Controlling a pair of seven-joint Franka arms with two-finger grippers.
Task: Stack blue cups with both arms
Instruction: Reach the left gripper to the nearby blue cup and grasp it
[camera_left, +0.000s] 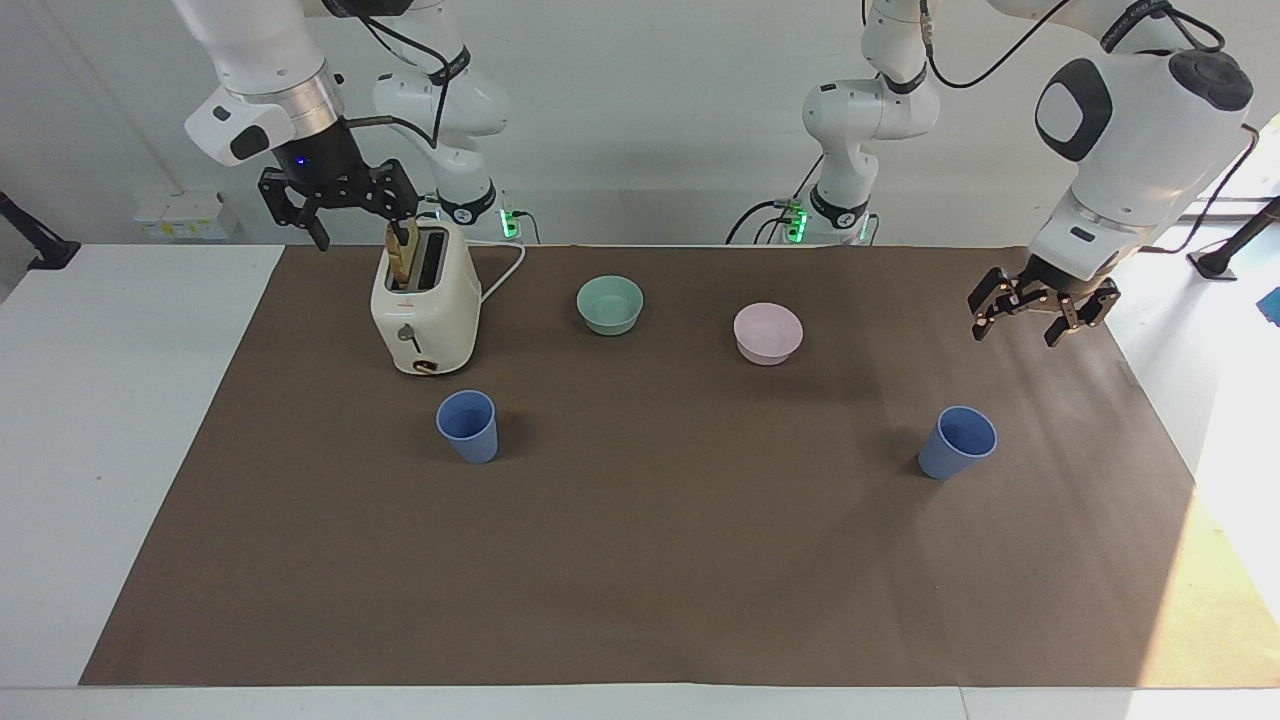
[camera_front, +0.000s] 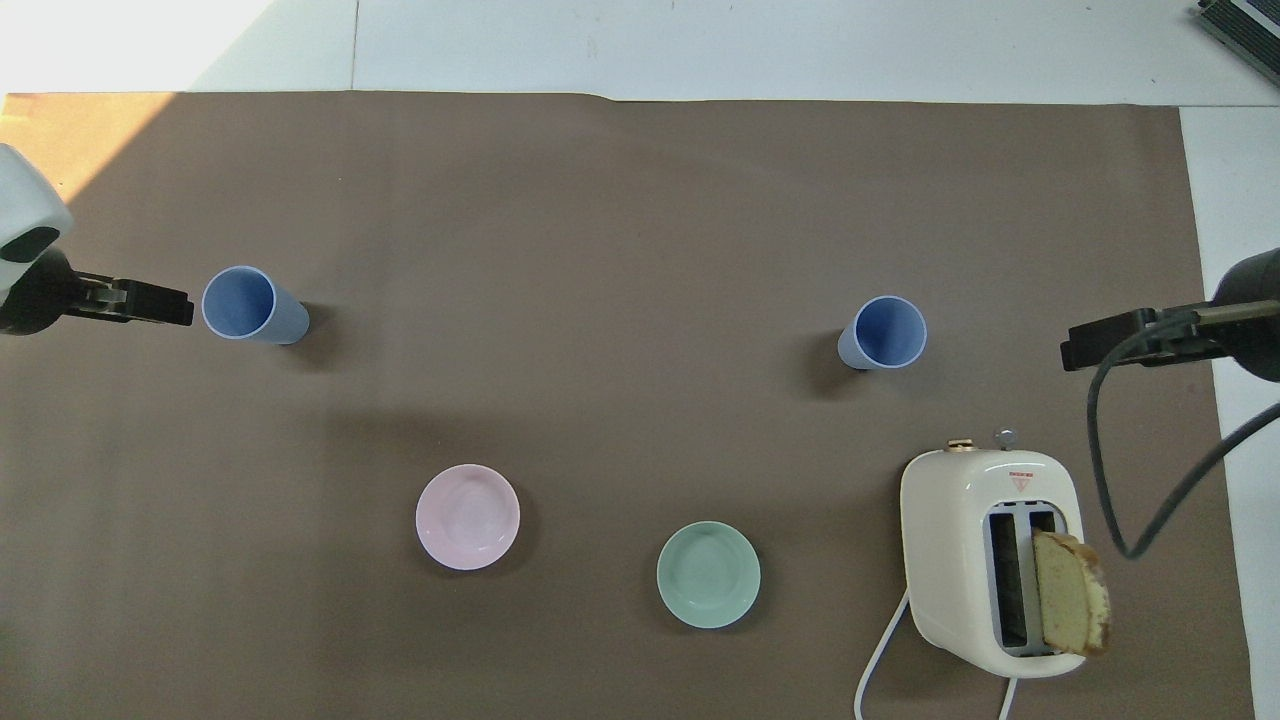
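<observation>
We were right at the start, nothing stacked yet. Biggest thing on the mat (camera_left: 640, 560) was the toaster (camera_left: 425, 310) with a bread slice (camera_left: 402, 255) sticking out, at the right arm's end. The right gripper (camera_left: 335, 205) hung open and empty high above the mat, off the toaster's far end, waiting. The left gripper (camera_left: 1035, 315), jaws spread and empty, was over the mat near the left cup (camera_left: 957, 441), not touching it. The right cup (camera_left: 467, 425) stood upright just beside the toaster, farther from the robots. We figured each gripper needed to drop and pinch its own cup, then bring them together. The green bowl (camera_left: 610, 304) and pink bowl (camera_left: 768, 332) sat nearer the robots, out of the way; only the toaster looked like a nuisance.
</observation>
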